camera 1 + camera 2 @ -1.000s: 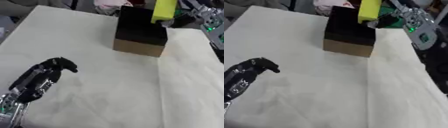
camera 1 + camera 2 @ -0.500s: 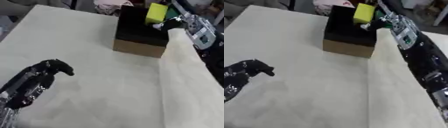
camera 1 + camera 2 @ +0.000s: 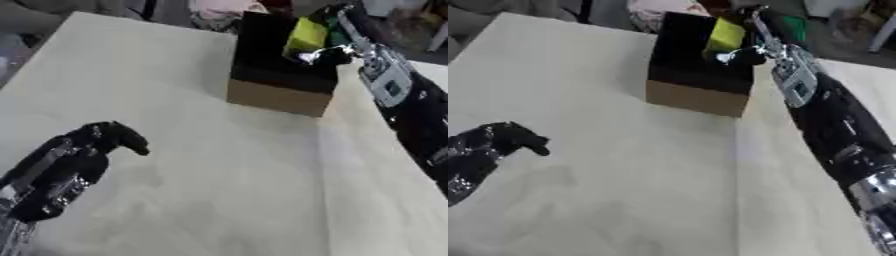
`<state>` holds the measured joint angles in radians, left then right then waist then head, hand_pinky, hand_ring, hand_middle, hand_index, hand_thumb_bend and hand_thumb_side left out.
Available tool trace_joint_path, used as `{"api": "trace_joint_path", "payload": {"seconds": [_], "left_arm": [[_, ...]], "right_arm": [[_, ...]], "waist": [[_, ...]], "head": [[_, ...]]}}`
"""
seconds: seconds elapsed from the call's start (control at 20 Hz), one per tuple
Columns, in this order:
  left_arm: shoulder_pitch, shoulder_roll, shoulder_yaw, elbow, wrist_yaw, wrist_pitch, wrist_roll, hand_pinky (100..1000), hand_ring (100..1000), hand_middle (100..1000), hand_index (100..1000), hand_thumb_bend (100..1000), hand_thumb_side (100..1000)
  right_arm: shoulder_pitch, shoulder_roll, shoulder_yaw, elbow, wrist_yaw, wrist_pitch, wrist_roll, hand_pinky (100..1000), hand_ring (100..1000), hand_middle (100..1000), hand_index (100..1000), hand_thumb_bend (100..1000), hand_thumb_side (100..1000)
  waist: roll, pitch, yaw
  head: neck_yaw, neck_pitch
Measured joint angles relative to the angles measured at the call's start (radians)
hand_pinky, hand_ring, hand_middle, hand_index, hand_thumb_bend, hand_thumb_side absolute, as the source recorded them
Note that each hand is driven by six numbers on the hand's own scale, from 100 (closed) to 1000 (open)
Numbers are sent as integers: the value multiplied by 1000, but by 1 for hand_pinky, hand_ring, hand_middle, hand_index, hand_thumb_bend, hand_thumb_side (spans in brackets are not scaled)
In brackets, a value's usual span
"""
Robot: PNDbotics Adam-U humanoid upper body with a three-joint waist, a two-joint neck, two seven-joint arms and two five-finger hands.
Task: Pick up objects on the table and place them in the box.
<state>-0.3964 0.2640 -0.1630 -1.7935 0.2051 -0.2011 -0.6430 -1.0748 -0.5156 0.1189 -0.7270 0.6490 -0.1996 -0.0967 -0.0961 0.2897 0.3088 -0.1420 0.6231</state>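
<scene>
Yellow-green block (image 3: 726, 34), flat-faced and box-shaped, brighter on the lit side and darker green toward its lower edge, tilted over the open top of the box (image 3: 282, 75) near the far right corner. Right hand (image 3: 745, 50) curled round the block's lower end, fingers dark with a silvery glint at the grip; arm black with a pale grey panel, reaching in from the lower right across the counter's edge. Box dark inside and along its upper walls, plain brown card along the base, standing on the far part of the counter (image 3: 219, 175). Block partly within the box's mouth, whether touching the rim or the inner wall not clear. Counter covered in a cream cloth, with a straight fold running from the box toward the near edge. Left hand (image 3: 83, 155) low at the near left, black, fingers bent inward but open and empty, resting well apart from the box. Blurred clutter beyond the far edge, colours only: pink, grey, green.
</scene>
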Motion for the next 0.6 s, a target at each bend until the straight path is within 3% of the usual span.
{"api": "trace_joint_path", "payload": {"seconds": [0.2, 0.4, 0.6], "left_arm": [[0, 0, 0, 0, 3, 0, -2, 899, 718, 697, 807, 134, 664], [0, 0, 0, 0, 3, 0, -2, 899, 717, 697, 807, 138, 663], [2, 0, 0, 0, 3, 0, -2, 898, 716, 697, 807, 138, 663]], "right_arm": [[2, 0, -7, 11, 9, -4, -5, 797, 970, 827, 901, 736, 281], [9, -1, -9, 12, -5, -3, -4, 832, 1000, 856, 928, 812, 300], [17, -9, -11, -7, -52, 13, 9, 836, 1000, 856, 930, 802, 293]], "waist": [[2, -1, -2], [2, -8, -9], [7, -10, -20]], "head": [[3, 0], [10, 1], [14, 2]]}}
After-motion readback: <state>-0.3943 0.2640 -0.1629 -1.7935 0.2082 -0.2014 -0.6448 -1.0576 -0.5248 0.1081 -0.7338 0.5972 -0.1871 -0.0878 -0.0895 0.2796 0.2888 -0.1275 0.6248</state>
